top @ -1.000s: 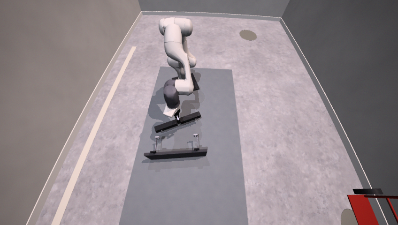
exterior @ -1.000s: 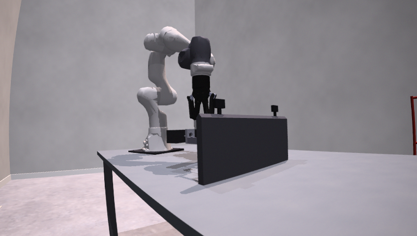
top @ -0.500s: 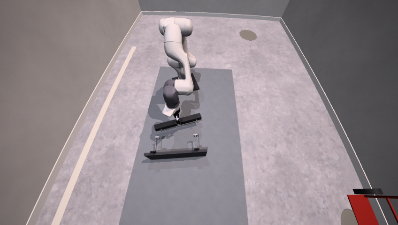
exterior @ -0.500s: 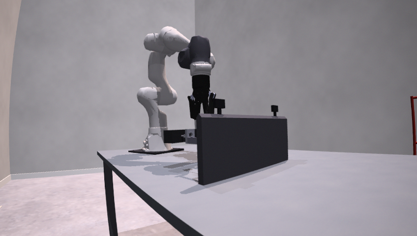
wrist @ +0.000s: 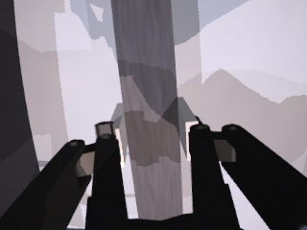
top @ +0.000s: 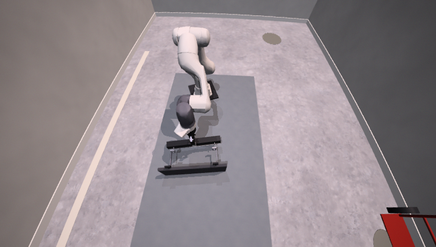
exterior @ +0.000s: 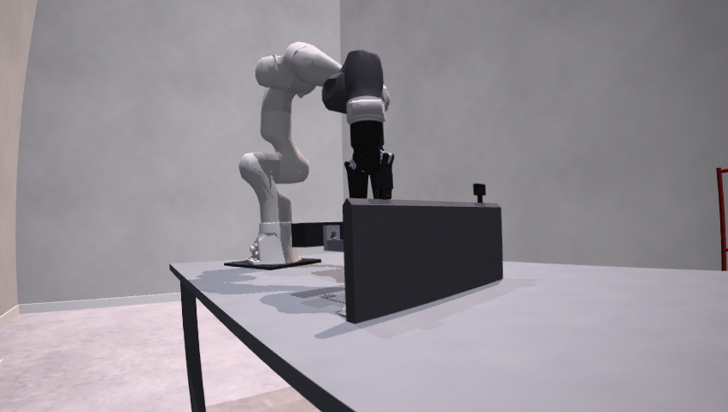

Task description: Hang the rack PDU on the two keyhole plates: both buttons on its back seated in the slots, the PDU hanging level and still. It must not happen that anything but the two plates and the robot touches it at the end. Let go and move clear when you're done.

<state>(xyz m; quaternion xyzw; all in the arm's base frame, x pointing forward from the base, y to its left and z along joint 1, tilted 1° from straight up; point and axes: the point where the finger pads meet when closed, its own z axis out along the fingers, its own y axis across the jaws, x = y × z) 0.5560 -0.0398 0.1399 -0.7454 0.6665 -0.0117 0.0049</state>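
Top view. The hand [top: 191,139] is clenched on the middle of the rack PDU [top: 193,142], a long, narrow black bar lying across the centre of the frame, carried above the grey worktop [top: 232,195]. Just below it in the picture, two keyhole plates [top: 172,149] [top: 214,147] stand at the ends of thin rails that run to a dark backboard [top: 192,169]. The bar lies nearly parallel to the backboard, just beside the plates. To do this step well, both back buttons should probably meet their keyholes together, so the bar is best kept square to the plates and level, then pressed in and lowered without twist.

Exterior view. The backboard [exterior: 423,255] fills the centre and hides most of the PDU [exterior: 316,233]; only its left end shows, with a small grey keyhole plate in front of it. The hand [exterior: 368,190] descends vertically behind the board's top edge. One black post top [exterior: 478,190] rises at the upper right of the board. Whether the buttons touch the plates cannot be told here.

Wrist view. Black fingers flank a dark grey band [wrist: 144,57] running up the middle of the frame, evidently the PDU's smooth, matte, featureless top face.
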